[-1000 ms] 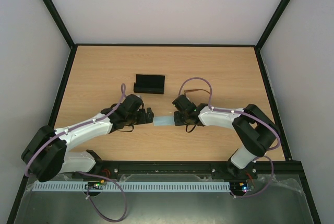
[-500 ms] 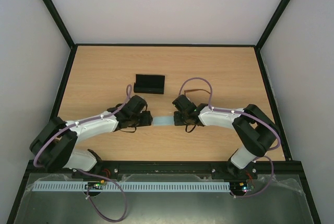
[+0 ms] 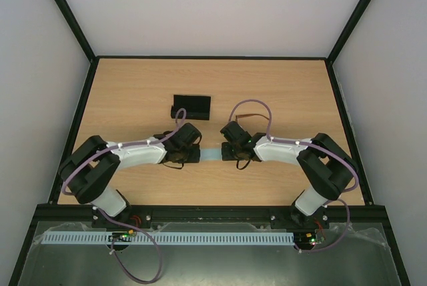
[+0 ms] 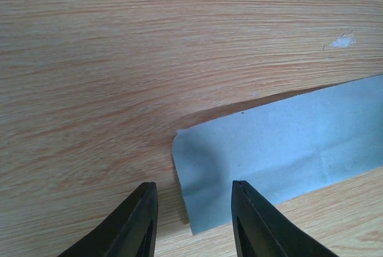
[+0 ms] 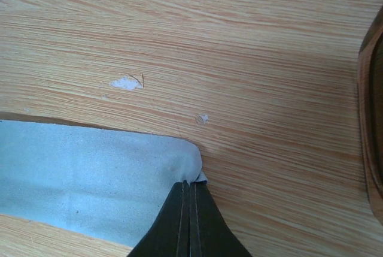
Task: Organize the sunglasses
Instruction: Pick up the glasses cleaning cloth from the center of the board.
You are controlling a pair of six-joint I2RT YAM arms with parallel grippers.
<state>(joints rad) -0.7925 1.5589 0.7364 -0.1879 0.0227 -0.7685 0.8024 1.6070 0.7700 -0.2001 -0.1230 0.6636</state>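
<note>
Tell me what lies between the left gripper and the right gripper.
A light blue cloth spans the gap between left gripper and right gripper; the top view shows it.

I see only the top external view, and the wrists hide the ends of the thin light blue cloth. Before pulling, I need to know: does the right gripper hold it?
Observer: Yes. The right wrist view shows the right gripper shut on the edge of one end of the light blue cloth.
Operator: And the left gripper?
Observer: The left gripper is open, with its fingers on either side of a corner at the cloth's other end, not yet pinching.
</note>
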